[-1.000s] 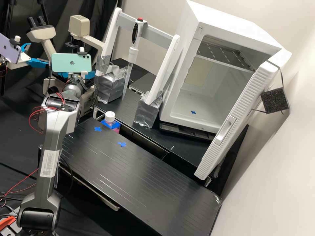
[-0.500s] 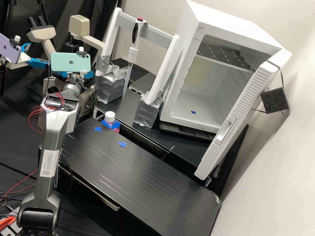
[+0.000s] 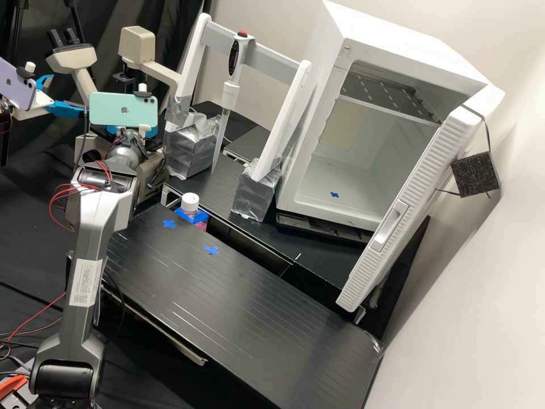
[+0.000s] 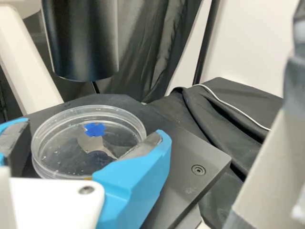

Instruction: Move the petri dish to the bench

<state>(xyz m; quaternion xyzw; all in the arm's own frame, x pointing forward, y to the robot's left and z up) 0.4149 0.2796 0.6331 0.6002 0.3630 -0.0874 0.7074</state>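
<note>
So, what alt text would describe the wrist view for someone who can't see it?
A clear, round petri dish is framed by the robot's blue end effector, over a dark, flat plate. A blue mark shows through the dish; a black cylinder and dark cloth appear beyond.

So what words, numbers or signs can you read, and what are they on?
No words or numbers are readable.
White label on the grey arm: print too small to read.
Green phone: a logo, no readable word.
Purple phone: same.
Plus-shaped blue tape, not writing: two on the black bench, one inside the white cabinet, one seen at the petri dish.
</note>
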